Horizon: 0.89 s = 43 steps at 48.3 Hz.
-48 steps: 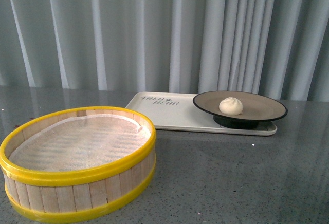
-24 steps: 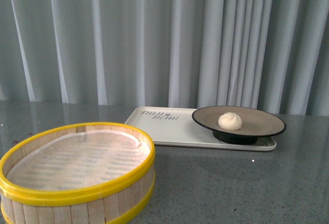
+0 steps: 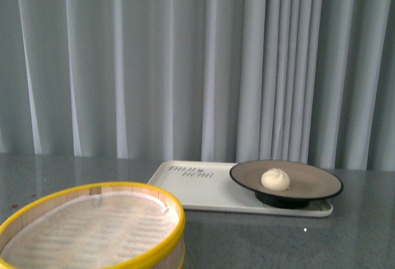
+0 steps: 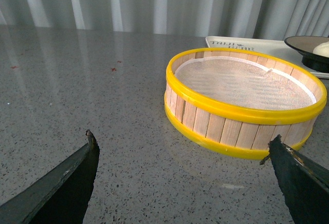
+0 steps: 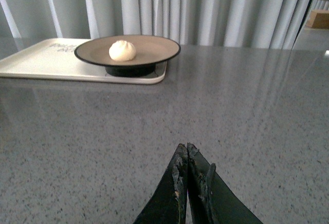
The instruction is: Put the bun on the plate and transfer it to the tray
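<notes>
grey speckled stone makes up the table (image 3: 259, 244), and on it the cream-white tray (image 3: 203, 189) lies flat in front of pale curtains (image 3: 185, 65), with dark lettering near its far left corner. the plate (image 3: 308, 182) stands on the right end of the tray, beige inside with a thin black rim, and the bun (image 3: 275, 179) sits on the plate a little left of its middle. nearer the camera and to the left, apart from the tray, is a round wooden steamer basket (image 3: 154, 253) with yellow rims and a white liner. the left gripper (image 4: 180, 147) hangs above the table just beside the basket, fingers spread wide and holding nothing. the right gripper (image 5: 186, 154) hovers over bare table well apart from the tray, its fingertips pressed together on nothing.
</notes>
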Each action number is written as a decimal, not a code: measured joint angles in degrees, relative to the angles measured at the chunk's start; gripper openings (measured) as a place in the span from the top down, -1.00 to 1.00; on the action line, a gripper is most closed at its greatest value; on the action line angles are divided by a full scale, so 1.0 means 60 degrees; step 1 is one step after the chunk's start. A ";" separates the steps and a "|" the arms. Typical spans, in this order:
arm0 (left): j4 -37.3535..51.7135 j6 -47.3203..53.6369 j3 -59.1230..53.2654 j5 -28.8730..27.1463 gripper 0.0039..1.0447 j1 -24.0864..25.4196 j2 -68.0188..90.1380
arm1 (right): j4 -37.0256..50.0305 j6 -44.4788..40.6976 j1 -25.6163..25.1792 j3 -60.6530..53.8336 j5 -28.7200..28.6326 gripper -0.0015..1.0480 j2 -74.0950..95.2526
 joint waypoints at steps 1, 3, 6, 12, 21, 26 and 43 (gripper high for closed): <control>0.0000 -0.0004 0.0000 0.0000 -0.88 0.0000 0.0000 | -0.0102 0.0000 0.0000 0.0000 0.0004 0.97 -0.0077; 0.0000 0.0000 0.0000 0.0004 -0.88 0.0000 0.0000 | -0.0230 0.0000 0.0000 0.0000 0.0004 0.97 -0.0189; 0.0000 0.0000 0.0000 0.0000 -0.88 0.0000 0.0000 | -0.0535 0.0000 0.0000 0.0000 0.0000 0.97 -0.0521; 0.0000 0.0000 0.0000 0.0000 -0.88 0.0000 -0.0004 | -0.1056 0.0000 0.0000 0.0000 0.0000 0.97 -0.1118; 0.0000 -0.0004 0.0000 0.0000 -0.88 0.0000 -0.0004 | -0.1927 0.0000 0.0000 0.0000 -0.0004 0.97 -0.2004; 0.0000 0.0000 0.0000 0.0000 -0.88 0.0000 -0.0004 | -0.2211 0.0000 0.0000 0.0000 -0.0004 0.97 -0.2302; 0.0000 -0.0004 0.0000 0.0000 -0.88 0.0000 -0.0004 | -0.3115 0.0000 0.0000 0.0000 -0.0004 0.97 -0.3202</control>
